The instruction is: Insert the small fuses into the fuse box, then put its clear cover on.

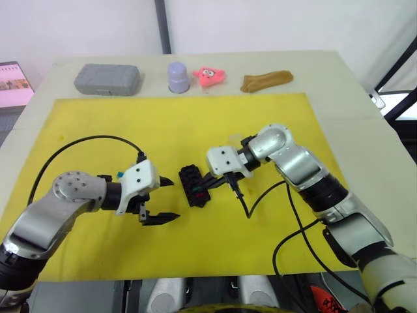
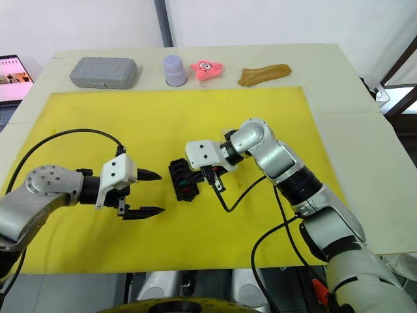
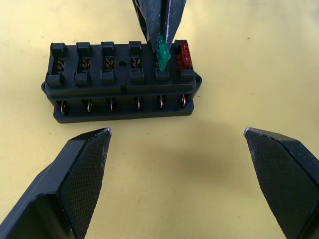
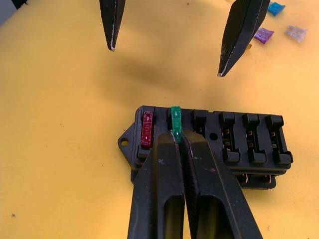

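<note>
My right claw [image 4: 178,135] pinches the green fuse [image 4: 175,118] into the fuse box [image 3: 122,82] beside the seated red fuse [image 4: 147,129] (other slots vacant); left claw [image 3: 177,181] spread wide.

Fuse box [image 3: 119,82]: matt black moulded plastic with brassy metal contacts in the slots. Green fuse [image 4: 175,118] and red fuse [image 4: 147,128]: translucent glossy plastic. Left pincer [image 3: 177,184] pads: fine-textured black.

One black fuse box [image 3: 122,82] with two fuses in it: one green [image 3: 163,54], one red [image 3: 184,54]. Four loose fuses on one yellow mat [image 1: 195,117]: blue [image 4: 275,8], purple [image 4: 263,35], clear-grey [image 4: 295,33], orange. One grey case [image 1: 107,79], one lilac cup [image 1: 178,77]
</note>
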You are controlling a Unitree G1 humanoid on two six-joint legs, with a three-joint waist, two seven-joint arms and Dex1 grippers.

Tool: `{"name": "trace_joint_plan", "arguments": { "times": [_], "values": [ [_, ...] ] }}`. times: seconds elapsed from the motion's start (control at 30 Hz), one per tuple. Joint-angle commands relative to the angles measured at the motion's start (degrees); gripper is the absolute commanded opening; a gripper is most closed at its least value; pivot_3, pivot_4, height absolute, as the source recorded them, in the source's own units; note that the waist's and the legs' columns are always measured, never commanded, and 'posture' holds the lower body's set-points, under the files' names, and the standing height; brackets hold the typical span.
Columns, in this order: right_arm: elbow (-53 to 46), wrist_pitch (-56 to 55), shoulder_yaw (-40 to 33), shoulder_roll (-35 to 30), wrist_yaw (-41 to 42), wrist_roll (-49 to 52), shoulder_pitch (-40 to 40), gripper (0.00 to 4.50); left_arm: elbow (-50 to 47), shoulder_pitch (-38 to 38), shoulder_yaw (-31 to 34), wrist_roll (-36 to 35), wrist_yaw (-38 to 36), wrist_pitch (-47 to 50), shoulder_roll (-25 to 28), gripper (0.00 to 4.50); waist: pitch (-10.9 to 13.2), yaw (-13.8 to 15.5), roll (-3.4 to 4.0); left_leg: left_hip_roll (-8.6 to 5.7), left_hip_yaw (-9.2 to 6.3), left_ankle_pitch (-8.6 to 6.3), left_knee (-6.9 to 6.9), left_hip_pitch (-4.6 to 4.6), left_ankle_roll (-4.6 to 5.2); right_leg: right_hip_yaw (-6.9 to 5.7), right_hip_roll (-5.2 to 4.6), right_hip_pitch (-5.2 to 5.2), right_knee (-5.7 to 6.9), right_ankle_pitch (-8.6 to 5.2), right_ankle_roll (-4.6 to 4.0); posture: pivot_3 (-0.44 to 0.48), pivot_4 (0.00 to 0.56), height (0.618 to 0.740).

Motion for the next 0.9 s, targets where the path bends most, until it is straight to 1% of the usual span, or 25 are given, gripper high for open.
{"name": "trace_joint_plan", "arguments": {
  "times": [0.03,0.4,0.47,0.9],
  "values": [
    [-0.8,0.0,-1.1,0.4,-0.8,-1.1,-0.9,0.00,-1.5,-0.7,0.5,-0.1,-0.2,-0.7,-0.1,4.47,0.0,0.0,0.00,0.00,0.00,0.00,0.00,0.00,0.00,0.00,0.00,0.00,0.00,0.00,0.00,0.000,0.150,0.731],
    [-0.6,-0.4,-1.3,0.8,-1.2,-1.1,-1.1,0.00,-1.5,-0.6,0.4,0.0,-0.1,-0.6,-0.1,4.47,0.0,0.0,0.00,0.00,0.00,0.00,0.00,0.00,0.00,0.00,0.00,0.00,0.00,0.00,0.00,0.000,0.150,0.731],
    [-0.7,-0.4,-1.4,0.8,-1.5,-1.3,-1.1,0.66,-1.6,-0.6,0.4,0.0,-0.1,-0.6,-0.1,4.50,0.0,0.0,0.00,0.00,0.00,0.00,0.00,0.00,0.00,0.00,0.00,0.00,0.00,0.00,0.00,0.000,0.150,0.731],
    [-0.9,-0.4,-1.9,0.7,-1.6,-1.3,-1.3,0.66,-1.4,-0.8,0.1,0.1,0.0,-0.8,-0.2,4.50,0.0,0.0,0.00,0.00,0.00,0.00,0.00,0.00,0.00,0.00,0.00,0.00,0.00,0.00,0.00,0.000,0.150,0.731]
  ]
}}
